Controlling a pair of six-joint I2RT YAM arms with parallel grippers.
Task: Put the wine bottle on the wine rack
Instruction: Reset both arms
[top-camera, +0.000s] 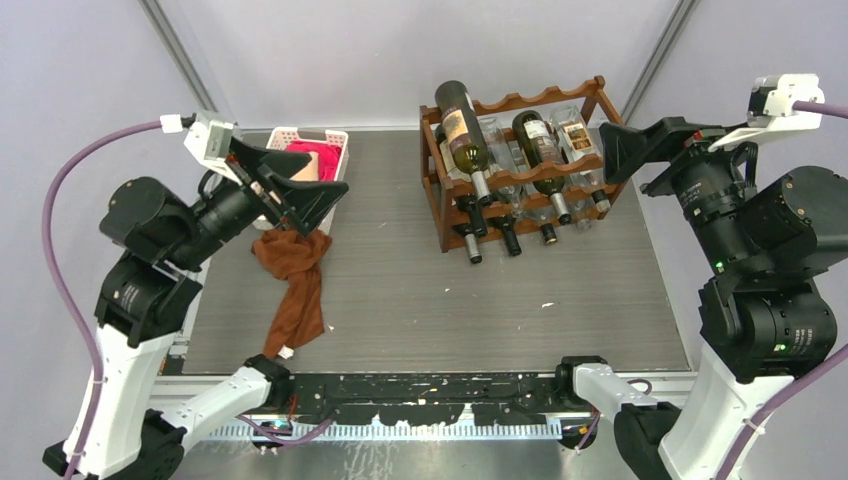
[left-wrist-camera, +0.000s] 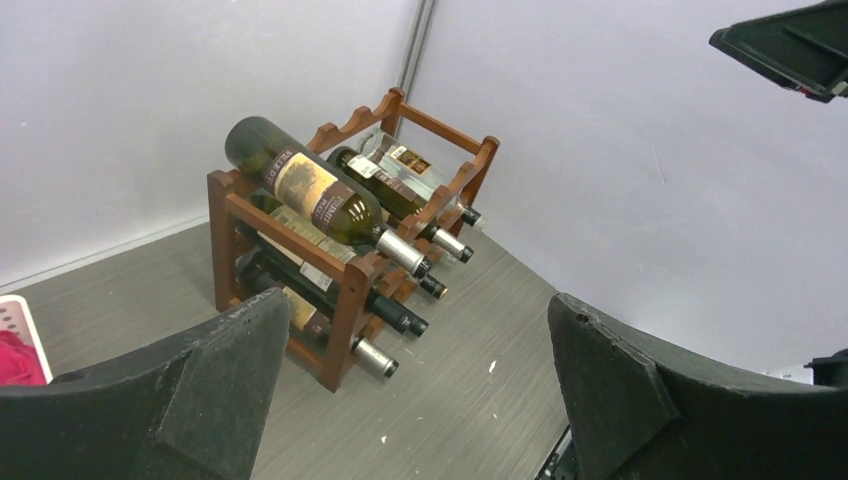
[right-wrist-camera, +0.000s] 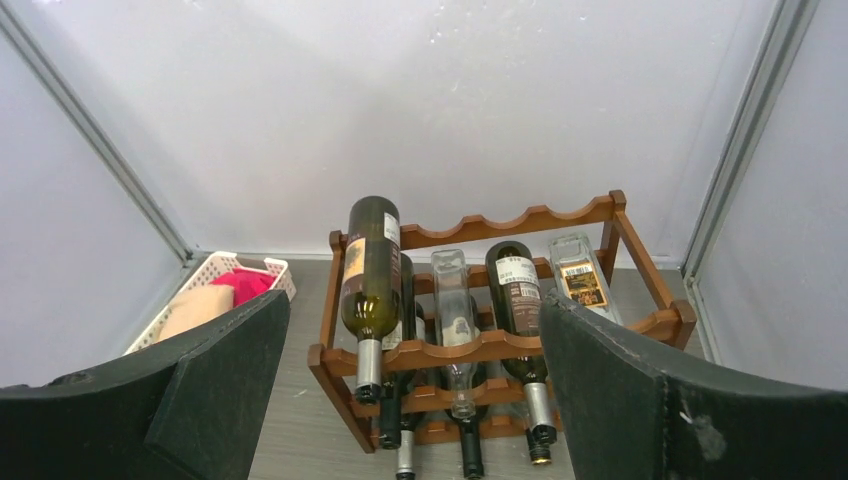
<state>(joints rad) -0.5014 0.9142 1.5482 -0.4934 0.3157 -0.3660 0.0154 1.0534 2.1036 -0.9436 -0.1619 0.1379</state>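
Note:
The reddish-brown wine rack (top-camera: 540, 97) stands at the back of the table, right of centre. A dark green wine bottle (top-camera: 462, 125) with a tan label lies tilted across its top left corner, its silver-capped neck pointing toward me. It also shows in the left wrist view (left-wrist-camera: 310, 190) and the right wrist view (right-wrist-camera: 370, 275). My left gripper (top-camera: 298, 186) hangs open above the table's left side, far from the rack. To the right of the rack, my right gripper (top-camera: 625, 152) is raised and open. Neither holds anything.
Several more bottles, dark and clear, lie in the rack's other slots (right-wrist-camera: 515, 290). A white slotted basket (top-camera: 300, 133) with red and tan cloth sits at the back left. A brown cloth (top-camera: 297, 280) lies on the grey table (top-camera: 400, 300) below it.

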